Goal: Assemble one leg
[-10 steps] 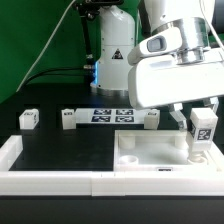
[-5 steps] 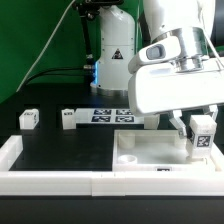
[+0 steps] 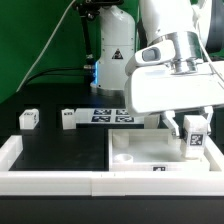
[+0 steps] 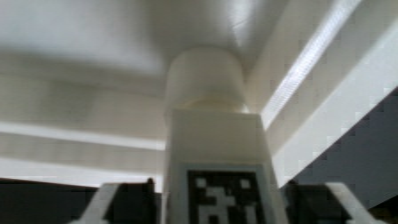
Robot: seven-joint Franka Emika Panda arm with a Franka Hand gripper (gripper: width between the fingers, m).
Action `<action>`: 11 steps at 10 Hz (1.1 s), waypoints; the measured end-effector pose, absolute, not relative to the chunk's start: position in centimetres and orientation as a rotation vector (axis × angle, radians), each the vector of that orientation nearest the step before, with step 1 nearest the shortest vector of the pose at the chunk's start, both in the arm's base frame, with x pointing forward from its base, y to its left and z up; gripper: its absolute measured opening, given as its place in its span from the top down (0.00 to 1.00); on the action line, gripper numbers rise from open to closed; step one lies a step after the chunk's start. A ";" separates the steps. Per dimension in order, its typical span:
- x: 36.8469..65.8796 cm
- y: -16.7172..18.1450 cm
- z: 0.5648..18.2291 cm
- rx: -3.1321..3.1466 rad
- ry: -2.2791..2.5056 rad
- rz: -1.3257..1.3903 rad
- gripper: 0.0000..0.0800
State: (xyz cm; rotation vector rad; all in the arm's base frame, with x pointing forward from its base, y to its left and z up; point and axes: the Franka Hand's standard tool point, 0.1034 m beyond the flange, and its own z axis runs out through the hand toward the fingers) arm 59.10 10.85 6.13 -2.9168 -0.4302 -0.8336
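Observation:
My gripper (image 3: 191,122) is opening around a leg (image 3: 193,138), a small white post with a black-and-white tag. The leg is upright at the exterior view's right, over the far right part of the large flat white panel (image 3: 150,153). I cannot tell whether the leg's lower end touches the panel. In the wrist view the leg (image 4: 217,130) fills the middle, tag toward the camera, with a finger (image 4: 121,204) on each side and the panel (image 4: 89,95) behind it.
Two loose legs (image 3: 27,118) (image 3: 68,119) stand at the back left. The marker board (image 3: 110,115) lies behind them, partly hidden by my arm. A white rim (image 3: 50,181) runs along the front and left of the black table.
My gripper has moved with the leg a little toward the exterior view's left and slightly lower over the panel. The panel has also shifted a little left. The other parts have not moved.

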 end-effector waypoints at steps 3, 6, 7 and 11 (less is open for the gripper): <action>59.1 10.8 6.1 -2.917 -0.430 -0.832 0.23; 59.0 10.8 6.6 -2.923 -0.429 -0.785 0.19; 59.1 10.9 7.4 -2.924 -0.435 -0.761 0.19; 59.3 10.3 8.8 -2.936 -0.441 -0.644 0.19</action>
